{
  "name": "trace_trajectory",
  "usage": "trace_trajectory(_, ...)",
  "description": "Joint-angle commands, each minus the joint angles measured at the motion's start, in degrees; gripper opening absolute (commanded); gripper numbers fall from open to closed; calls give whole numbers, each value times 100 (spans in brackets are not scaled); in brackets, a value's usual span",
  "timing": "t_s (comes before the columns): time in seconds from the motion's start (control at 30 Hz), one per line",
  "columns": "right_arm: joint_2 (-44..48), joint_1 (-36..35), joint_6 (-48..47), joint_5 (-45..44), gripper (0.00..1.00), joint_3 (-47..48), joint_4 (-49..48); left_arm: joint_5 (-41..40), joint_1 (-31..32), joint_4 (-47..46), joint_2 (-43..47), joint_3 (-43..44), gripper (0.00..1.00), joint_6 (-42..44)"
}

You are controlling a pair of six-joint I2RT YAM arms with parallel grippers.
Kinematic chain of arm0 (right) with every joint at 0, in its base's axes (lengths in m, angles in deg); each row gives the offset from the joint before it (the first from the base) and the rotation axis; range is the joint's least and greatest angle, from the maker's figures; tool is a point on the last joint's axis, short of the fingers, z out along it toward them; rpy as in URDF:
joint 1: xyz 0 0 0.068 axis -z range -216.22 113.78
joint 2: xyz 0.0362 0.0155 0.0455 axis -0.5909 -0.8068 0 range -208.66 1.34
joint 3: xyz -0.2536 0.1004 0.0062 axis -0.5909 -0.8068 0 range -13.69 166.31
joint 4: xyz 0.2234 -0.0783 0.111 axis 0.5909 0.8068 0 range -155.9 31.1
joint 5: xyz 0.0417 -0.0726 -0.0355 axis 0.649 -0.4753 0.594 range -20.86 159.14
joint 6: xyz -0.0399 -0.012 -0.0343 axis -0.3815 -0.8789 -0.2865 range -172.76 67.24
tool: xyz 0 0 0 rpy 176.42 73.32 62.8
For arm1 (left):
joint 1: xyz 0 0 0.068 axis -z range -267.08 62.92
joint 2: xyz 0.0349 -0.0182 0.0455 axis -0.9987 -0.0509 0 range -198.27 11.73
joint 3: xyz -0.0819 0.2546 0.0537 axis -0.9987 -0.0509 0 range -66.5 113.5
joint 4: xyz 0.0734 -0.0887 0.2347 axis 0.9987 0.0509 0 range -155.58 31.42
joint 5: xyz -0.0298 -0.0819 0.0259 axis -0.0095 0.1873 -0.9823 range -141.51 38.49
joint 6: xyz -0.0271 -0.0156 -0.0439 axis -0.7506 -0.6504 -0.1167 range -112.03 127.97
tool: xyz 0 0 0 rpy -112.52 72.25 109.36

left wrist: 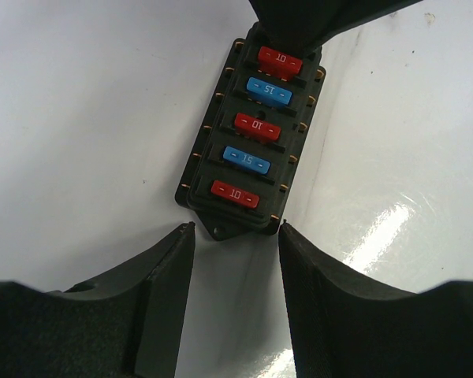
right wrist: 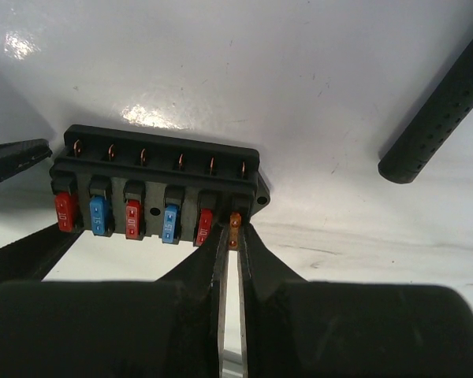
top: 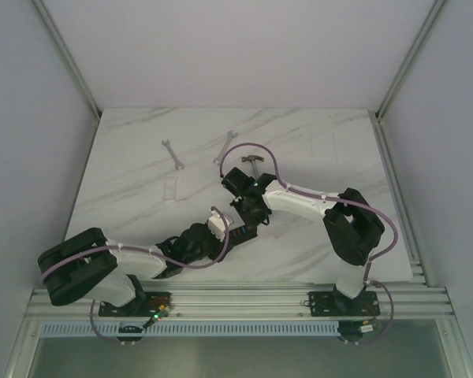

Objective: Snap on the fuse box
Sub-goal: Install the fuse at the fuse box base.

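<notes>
The black fuse box (left wrist: pixel 251 138) lies flat on the white table with red and blue fuses in its slots. It also shows in the right wrist view (right wrist: pixel 154 185) and, mostly hidden, between the two grippers from above (top: pixel 240 228). My left gripper (left wrist: pixel 236 236) is open, one finger on each side of the box's near end, not touching it. My right gripper (right wrist: pixel 235 235) is shut on a small orange fuse (right wrist: pixel 235 222), held at the box's end slot beside the last red fuse. From above, the right gripper (top: pixel 249 211) sits over the box's far end.
A black hammer handle (right wrist: pixel 441 102) lies right of the box, its head showing from above (top: pixel 252 160). Two wrenches (top: pixel 171 153) (top: pixel 225 146) and a clear rectangular piece (top: pixel 169 189) lie farther back on the marble table (top: pixel 126 173).
</notes>
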Motion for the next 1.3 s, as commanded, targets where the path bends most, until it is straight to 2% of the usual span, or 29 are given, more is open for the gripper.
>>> trace_trajectory(0.0, -1083, -38, -103, -46, 0, -602, -570, 101, -24, 18, -80, 30, 56, 55)
trace_trajectory(0.03, -900, -39, -103, 3, 0, -614, -590, 85, -32, 28, -74, 29, 55, 52)
trace_trajectory(0.27, 300, -40, -58, 209, 23, -453, -412, 46, -32, 33, -26, 3, 56, 38)
trace_trajectory(0.43, 593, -36, 33, 116, 30, -296, -282, 17, -33, 33, 12, -6, 56, 28)
trace_trajectory(0.77, 775, -36, 147, 62, 29, -200, -309, 17, -32, 39, 6, -2, 56, 28)
trace_trajectory(1.03, 514, 0, 186, 59, 17, -269, -392, 18, -28, 33, 10, -4, 56, 28)
trace_trajectory(1.27, 278, -1, 208, 50, 11, -284, -449, 13, -29, 32, 2, -3, 56, 28)
